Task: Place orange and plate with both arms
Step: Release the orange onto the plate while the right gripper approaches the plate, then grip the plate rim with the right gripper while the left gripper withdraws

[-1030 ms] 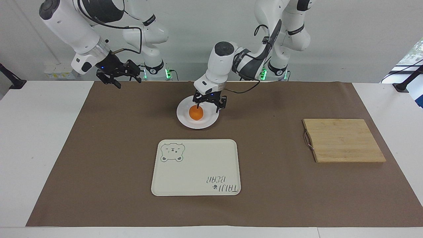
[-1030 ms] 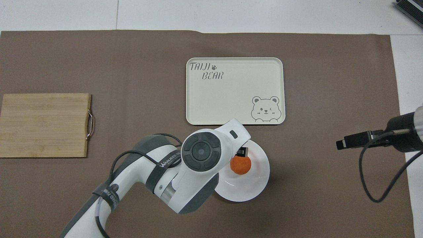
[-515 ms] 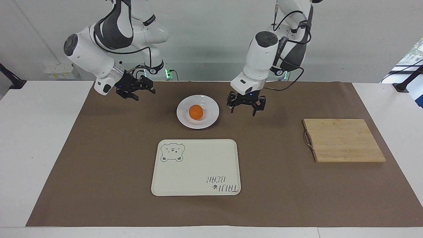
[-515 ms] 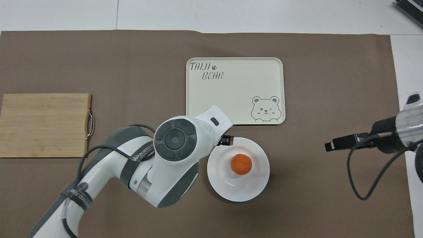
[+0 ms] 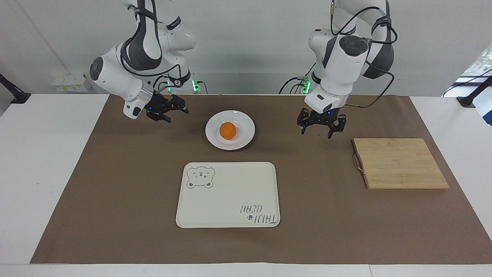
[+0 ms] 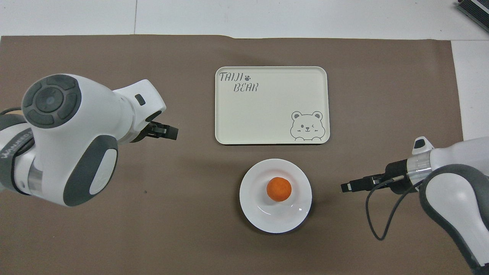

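Note:
The orange [image 5: 228, 130] lies in the well of the white plate [image 5: 247, 124] on the brown mat, and both also show in the overhead view, the orange [image 6: 279, 189] on the plate [image 6: 300, 214]. My left gripper [image 5: 317, 132] is open and empty. It hangs over bare mat between the plate and the cutting board, and in the overhead view [image 6: 168, 132] it points toward the tray. My right gripper [image 5: 177, 115] is open and empty, high over the mat beside the plate toward the right arm's end; it also shows in the overhead view [image 6: 347, 187].
A cream tray with a bear drawing [image 5: 226, 200] lies farther from the robots than the plate, also in the overhead view [image 6: 267, 110]. A wooden cutting board [image 5: 399, 163] lies toward the left arm's end; the left arm hides it in the overhead view.
My left gripper left the orange on the plate, rose and swung away toward the cutting board. My right gripper came down and closer to the plate.

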Robot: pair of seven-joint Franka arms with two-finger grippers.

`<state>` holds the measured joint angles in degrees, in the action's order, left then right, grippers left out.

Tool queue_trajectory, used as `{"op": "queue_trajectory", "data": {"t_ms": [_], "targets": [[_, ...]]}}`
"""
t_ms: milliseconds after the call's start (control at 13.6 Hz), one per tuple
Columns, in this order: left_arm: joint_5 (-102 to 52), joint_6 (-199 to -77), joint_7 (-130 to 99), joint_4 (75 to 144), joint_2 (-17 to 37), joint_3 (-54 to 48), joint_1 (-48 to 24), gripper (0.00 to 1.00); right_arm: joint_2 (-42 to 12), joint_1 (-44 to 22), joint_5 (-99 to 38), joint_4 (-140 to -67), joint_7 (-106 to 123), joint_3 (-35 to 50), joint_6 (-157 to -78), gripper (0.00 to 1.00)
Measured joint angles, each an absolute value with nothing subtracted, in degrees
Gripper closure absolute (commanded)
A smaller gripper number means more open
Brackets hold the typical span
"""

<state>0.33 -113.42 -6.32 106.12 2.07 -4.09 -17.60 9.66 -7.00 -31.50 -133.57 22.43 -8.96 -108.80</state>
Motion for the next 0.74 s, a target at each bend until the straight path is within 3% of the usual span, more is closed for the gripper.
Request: {"op": "queue_trajectory", "data": {"t_ms": [294, 736], "targets": [[2.0, -108.0, -0.8, 102.1, 1.6, -4.0, -14.4, 0.00, 9.7, -10.7, -37.7, -140.2, 25.9, -8.9, -117.0, 0.00], [2.2, -100.0, 3.5, 94.7, 1.3, -3.8, -10.6, 0.00, 9.6, -13.6, -43.0, -145.0, 27.2, -8.8, -121.7, 0.00]]}}
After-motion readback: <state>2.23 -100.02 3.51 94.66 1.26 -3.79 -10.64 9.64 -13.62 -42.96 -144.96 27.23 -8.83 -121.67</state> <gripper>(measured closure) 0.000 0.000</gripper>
